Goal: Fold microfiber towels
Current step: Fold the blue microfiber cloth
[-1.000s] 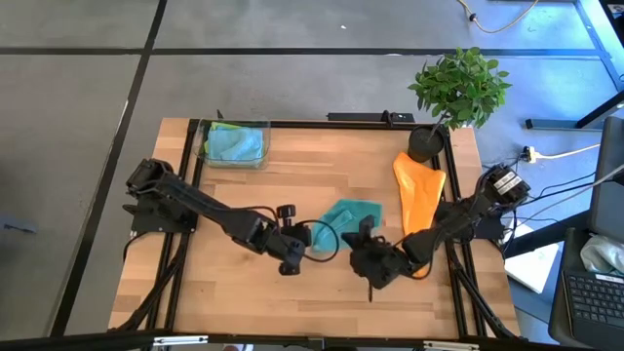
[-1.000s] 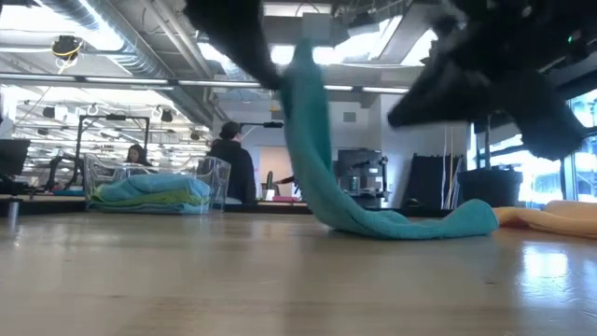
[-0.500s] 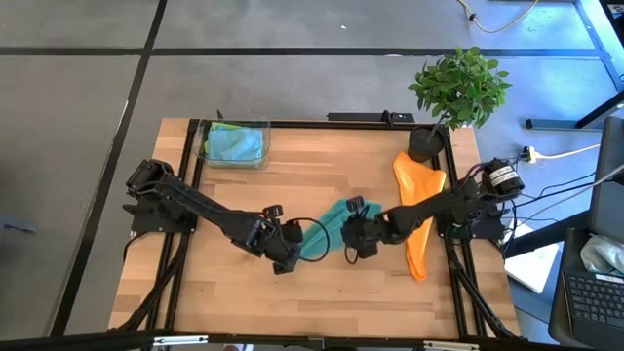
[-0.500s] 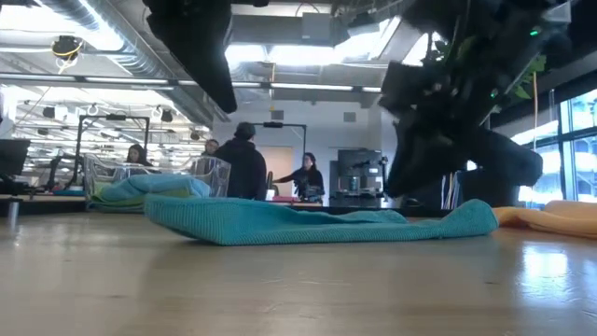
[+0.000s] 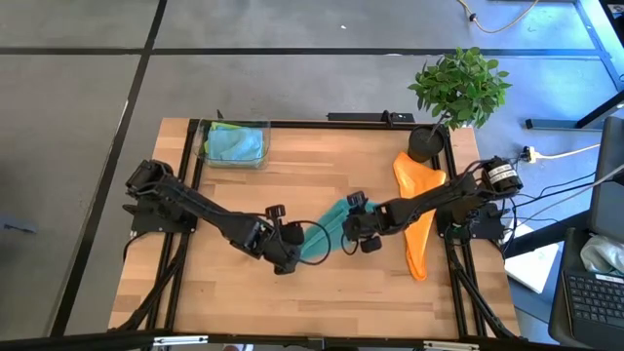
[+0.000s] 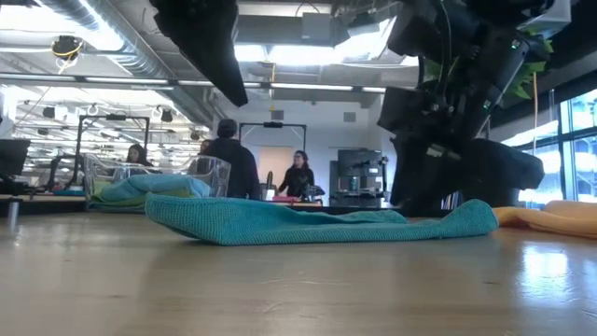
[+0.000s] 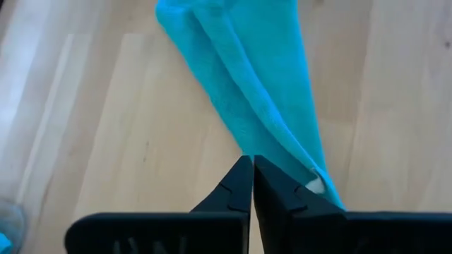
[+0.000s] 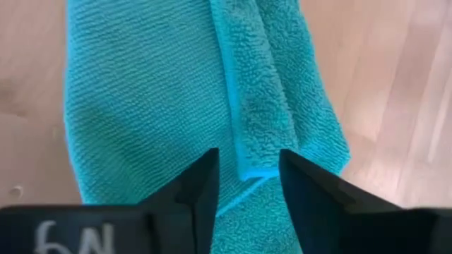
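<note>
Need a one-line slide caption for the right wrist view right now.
Right gripper, fingers apart, poised over the folded edge of the teal towel lying flat on the wooden table.

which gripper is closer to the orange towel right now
Right. The right gripper sits over the teal towel, just beside the orange towel. The left gripper is at the teal towel's other end, farther away.

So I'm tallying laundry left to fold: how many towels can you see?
4 clearly: a teal towel mid-table between the arms, an orange towel along the right edge, and a light blue and a green towel in the clear bin at the back left. More may be hidden in the bin.
</note>
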`<state>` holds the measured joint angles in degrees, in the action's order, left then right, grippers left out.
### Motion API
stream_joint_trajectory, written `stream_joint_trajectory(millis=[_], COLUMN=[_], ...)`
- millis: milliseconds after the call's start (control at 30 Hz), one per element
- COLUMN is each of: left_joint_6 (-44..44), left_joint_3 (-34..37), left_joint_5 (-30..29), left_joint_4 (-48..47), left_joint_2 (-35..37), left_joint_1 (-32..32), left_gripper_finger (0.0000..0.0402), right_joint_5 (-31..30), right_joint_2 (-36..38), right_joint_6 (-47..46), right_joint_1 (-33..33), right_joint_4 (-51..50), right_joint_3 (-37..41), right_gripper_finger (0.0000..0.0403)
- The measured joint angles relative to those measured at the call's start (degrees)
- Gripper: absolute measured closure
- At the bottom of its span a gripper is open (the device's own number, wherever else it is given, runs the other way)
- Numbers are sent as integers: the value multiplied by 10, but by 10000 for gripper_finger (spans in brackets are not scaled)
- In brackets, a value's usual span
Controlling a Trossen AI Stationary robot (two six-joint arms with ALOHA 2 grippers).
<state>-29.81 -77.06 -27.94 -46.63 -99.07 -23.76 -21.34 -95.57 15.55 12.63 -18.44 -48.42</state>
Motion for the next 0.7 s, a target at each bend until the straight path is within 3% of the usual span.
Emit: stream_joint_trajectory(millis=[167, 333, 500, 700], left_joint_6=[4, 4, 4, 4], left_joint_3=[0, 0, 0, 0], left_joint_5=[-11, -16, -16, -17], left_joint_4=[4, 9, 9, 9], left_joint_2=[0, 0, 0, 0], left_joint_1=[-3, -3, -1, -1], left_gripper_finger=[401, 401, 401, 401], right_joint_5=[3, -4, -41, -41], right_joint_2=[-16, -44, -49, -47], right_joint_6=[1, 24, 27, 42], right_joint_1=[-9, -19, -20, -19], right_joint_4=[12, 23, 30, 28], right_joint_3=[0, -2, -1, 0], right_gripper_finger=[221, 215, 238, 280])
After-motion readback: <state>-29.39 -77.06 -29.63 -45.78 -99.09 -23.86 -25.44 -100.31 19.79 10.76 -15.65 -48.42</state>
